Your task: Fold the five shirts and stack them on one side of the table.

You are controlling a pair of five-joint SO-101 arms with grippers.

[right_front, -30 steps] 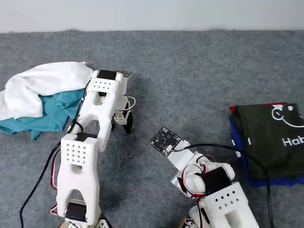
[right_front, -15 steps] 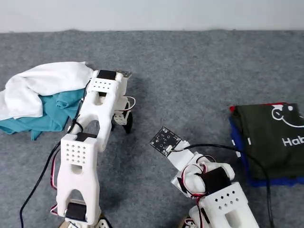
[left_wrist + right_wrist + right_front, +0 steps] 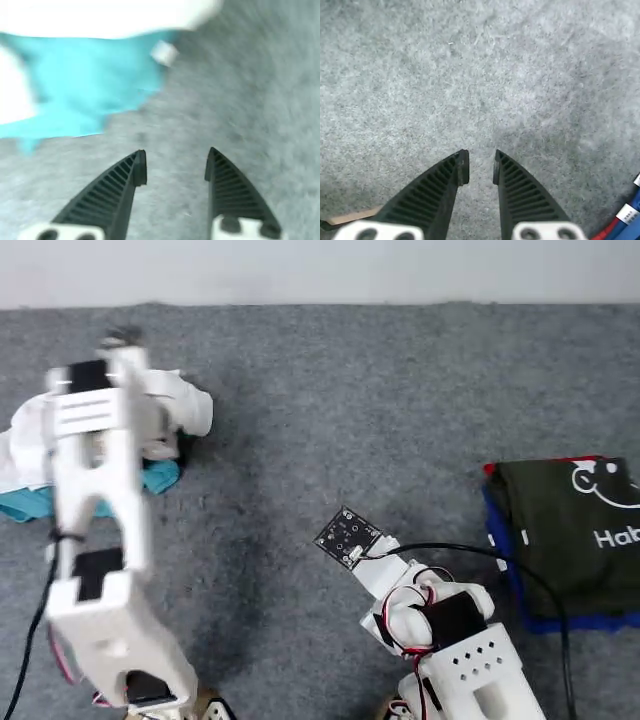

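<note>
Left arm (image 3: 95,490) swung away from table centre, now over the crumpled heap: white shirt (image 3: 188,405) on teal shirt (image 3: 160,476). Left gripper (image 3: 176,151) jaws half open, empty, just short of the teal cloth. Right gripper (image 3: 480,152) low over grey felt table (image 3: 400,390), jaws narrowly apart, empty. Folded stack (image 3: 570,550) at right edge (dark top shirt with white print; blue and red beneath).

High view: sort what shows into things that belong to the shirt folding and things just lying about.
Belongs to the job:
white shirt
teal shirt
folded stack
left gripper
right gripper

Just lying about:
cable
table
</note>
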